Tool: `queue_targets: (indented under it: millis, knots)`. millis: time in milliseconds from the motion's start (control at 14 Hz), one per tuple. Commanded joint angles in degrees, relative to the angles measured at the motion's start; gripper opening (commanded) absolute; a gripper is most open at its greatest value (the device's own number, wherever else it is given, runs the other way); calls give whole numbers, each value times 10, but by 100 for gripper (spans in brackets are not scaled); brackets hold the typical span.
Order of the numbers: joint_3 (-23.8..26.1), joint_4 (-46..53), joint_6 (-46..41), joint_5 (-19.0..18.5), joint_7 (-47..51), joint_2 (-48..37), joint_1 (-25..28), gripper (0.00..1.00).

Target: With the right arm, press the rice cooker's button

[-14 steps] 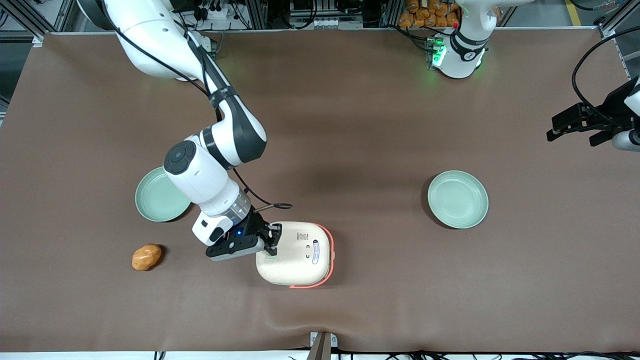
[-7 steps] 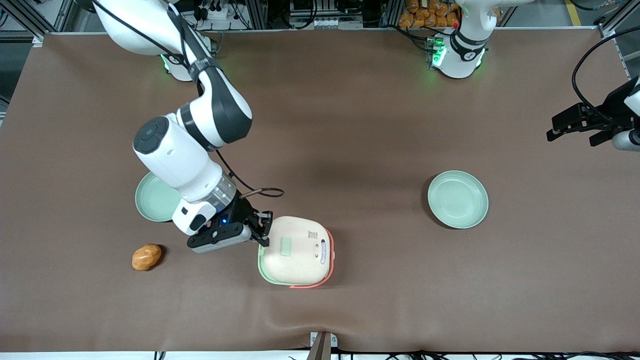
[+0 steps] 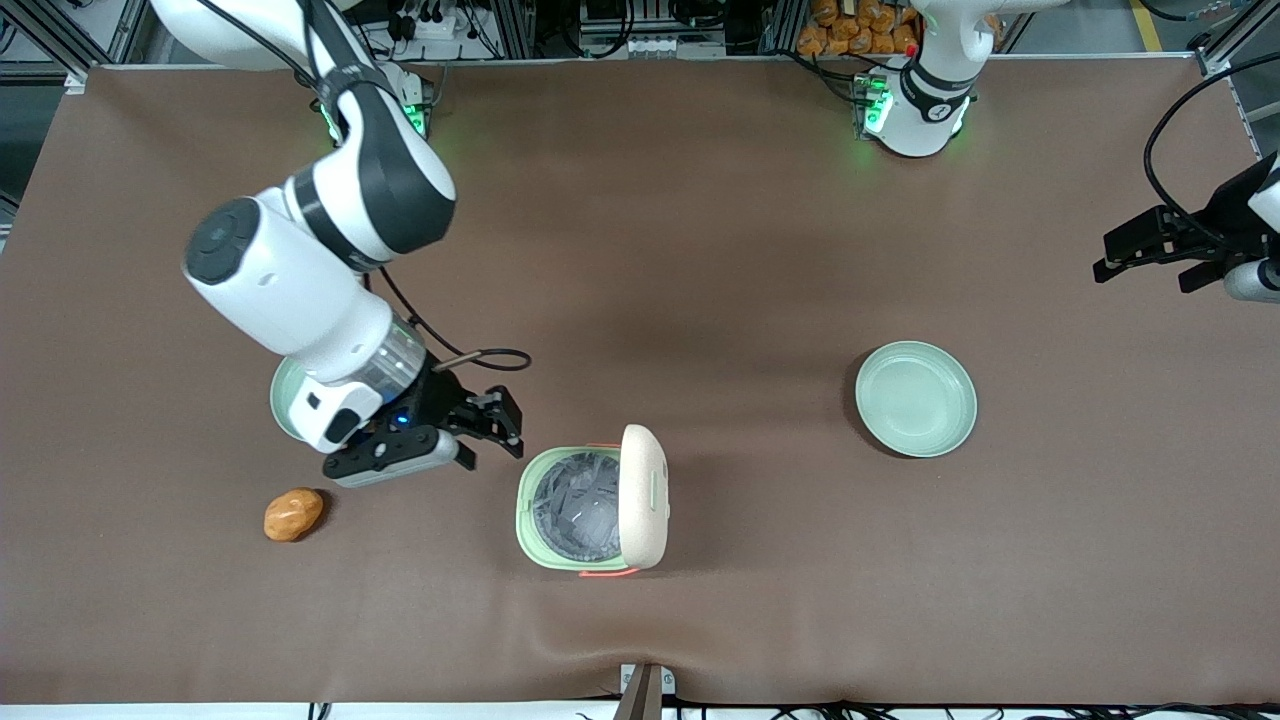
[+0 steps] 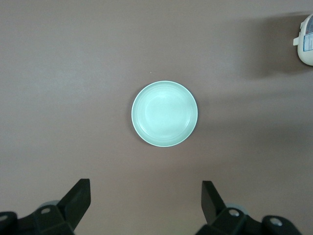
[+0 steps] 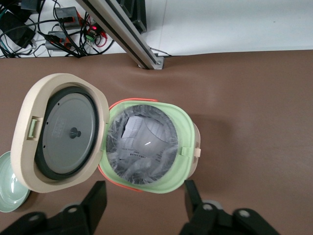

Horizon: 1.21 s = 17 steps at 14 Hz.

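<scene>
The rice cooker [image 3: 545,480] stands near the table's front edge with its cream lid [image 3: 643,495] swung up and open. Crumpled clear plastic [image 3: 578,505] shows inside the mint-green body. My right arm's gripper [image 3: 488,438] hangs open beside the cooker, toward the working arm's end, touching nothing. In the right wrist view the open cooker [image 5: 146,144], the lid's grey underside [image 5: 68,129] and the cream latch button [image 5: 190,152] on the green rim are all in sight. The gripper [image 5: 144,200] sits clear of the rim there. The lid's edge [image 4: 305,39] also shows in the left wrist view.
A pale-green plate [image 3: 283,400] lies partly under my wrist. A second plate [image 3: 915,398] [image 4: 165,113] lies toward the parked arm's end, and part of it shows in the right wrist view. A small orange-brown lump [image 3: 293,513] rests nearer the front camera than my gripper.
The lid, shut a second ago under my fingertips, has sprung open. My gripper has drawn back from the cooker toward the working arm's end.
</scene>
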State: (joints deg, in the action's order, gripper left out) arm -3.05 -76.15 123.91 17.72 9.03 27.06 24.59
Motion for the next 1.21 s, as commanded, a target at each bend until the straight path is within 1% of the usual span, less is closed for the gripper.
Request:
queue_targets:
  millis: [0, 143, 214, 286, 357, 429, 500, 714, 857, 1000, 1143]
  knots:
    - [12, -37, -51, 8, -9, -54, -38, 100]
    - [27, -44, -143, 1, -10, -88, -80, 100]
    - [40, -44, -185, -10, -9, -103, -97, 100]
    - [49, -44, -212, -38, -9, -121, -113, 100]
    - [61, -44, -245, -77, -9, -141, -125, 100]
    - [71, -42, -276, -103, -9, -159, -143, 100]
    - [78, -42, -305, -114, -13, -178, -164, 100]
    - [80, -42, -392, -117, -13, -223, -206, 100]
    - [74, -41, -423, -123, -13, -243, -221, 100]
    - [56, -41, -443, -129, -14, -255, -225, 100]
    - [25, -41, -462, -131, -16, -263, -225, 100]
